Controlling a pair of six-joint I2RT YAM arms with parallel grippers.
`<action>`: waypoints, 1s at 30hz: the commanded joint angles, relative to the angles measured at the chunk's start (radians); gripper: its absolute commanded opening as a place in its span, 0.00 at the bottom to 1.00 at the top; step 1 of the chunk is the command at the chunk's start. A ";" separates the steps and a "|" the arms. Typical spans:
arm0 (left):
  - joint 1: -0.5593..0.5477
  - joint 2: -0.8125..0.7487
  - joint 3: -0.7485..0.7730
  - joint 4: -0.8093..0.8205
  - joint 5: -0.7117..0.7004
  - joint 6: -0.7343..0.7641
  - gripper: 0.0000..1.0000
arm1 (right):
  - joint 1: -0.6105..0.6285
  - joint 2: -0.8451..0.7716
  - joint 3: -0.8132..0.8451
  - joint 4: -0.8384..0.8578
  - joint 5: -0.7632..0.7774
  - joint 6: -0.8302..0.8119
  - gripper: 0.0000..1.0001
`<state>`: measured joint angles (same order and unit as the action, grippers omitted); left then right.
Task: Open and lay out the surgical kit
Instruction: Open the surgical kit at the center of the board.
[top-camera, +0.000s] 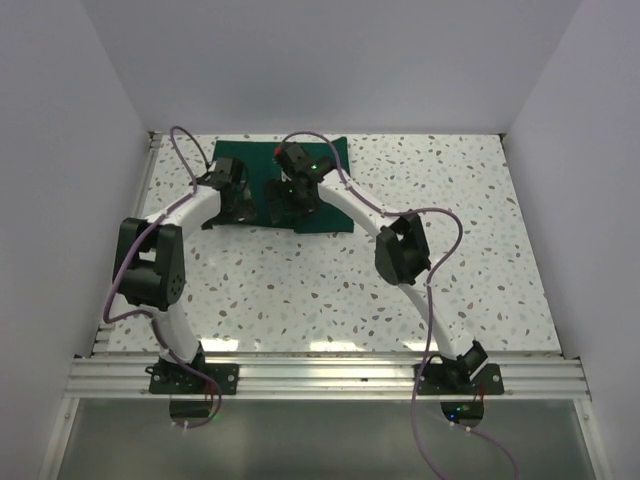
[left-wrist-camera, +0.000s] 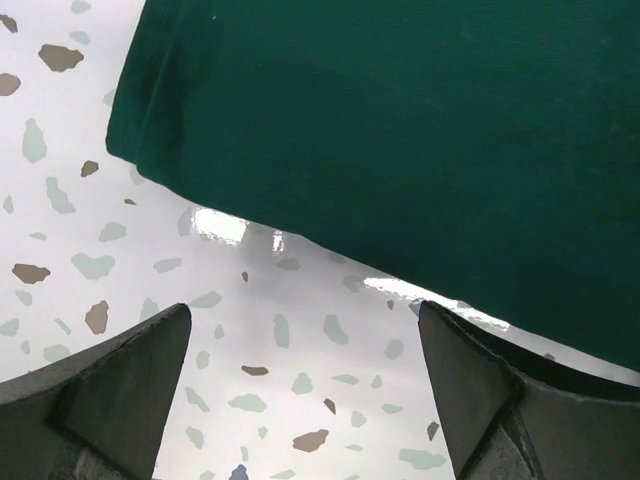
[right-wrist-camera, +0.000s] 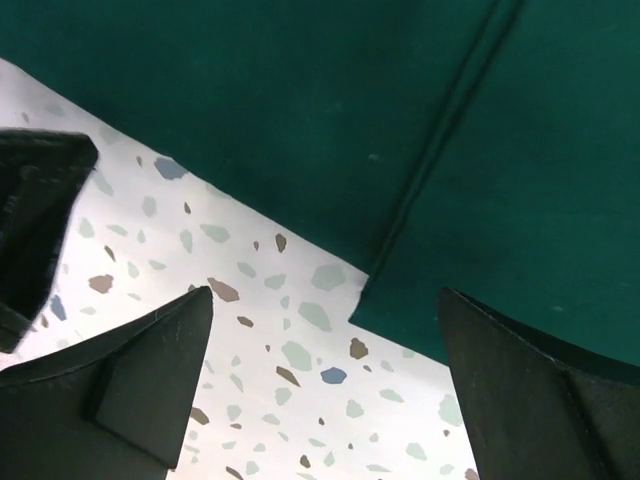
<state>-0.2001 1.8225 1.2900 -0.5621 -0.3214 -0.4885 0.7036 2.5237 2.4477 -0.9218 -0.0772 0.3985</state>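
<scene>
My left gripper (left-wrist-camera: 300, 335) and right gripper (right-wrist-camera: 322, 312) gape wide, empty; closing early could miss the green wrap (left-wrist-camera: 400, 130).

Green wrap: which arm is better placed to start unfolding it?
Probably right: a flap corner of the green wrap lies ahead of the open right gripper; the open left gripper faces only a smooth fold.

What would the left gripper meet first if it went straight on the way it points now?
Probably the near edge of the dark green cloth wrap, just beyond the open left gripper. Tilt is unclear, so the table might come first.
</scene>
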 joint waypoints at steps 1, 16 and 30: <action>0.030 -0.055 -0.033 0.064 0.019 -0.015 1.00 | 0.028 0.023 0.029 -0.021 0.027 -0.015 0.97; 0.073 -0.057 -0.075 0.067 0.059 -0.022 0.99 | -0.003 0.124 0.034 -0.075 0.105 0.008 0.19; 0.073 0.006 -0.005 0.062 0.062 -0.021 0.98 | -0.157 -0.187 -0.059 -0.060 0.145 0.046 0.00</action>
<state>-0.1368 1.8133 1.2251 -0.5323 -0.2535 -0.4976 0.6331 2.5282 2.4107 -0.9863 0.0166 0.4259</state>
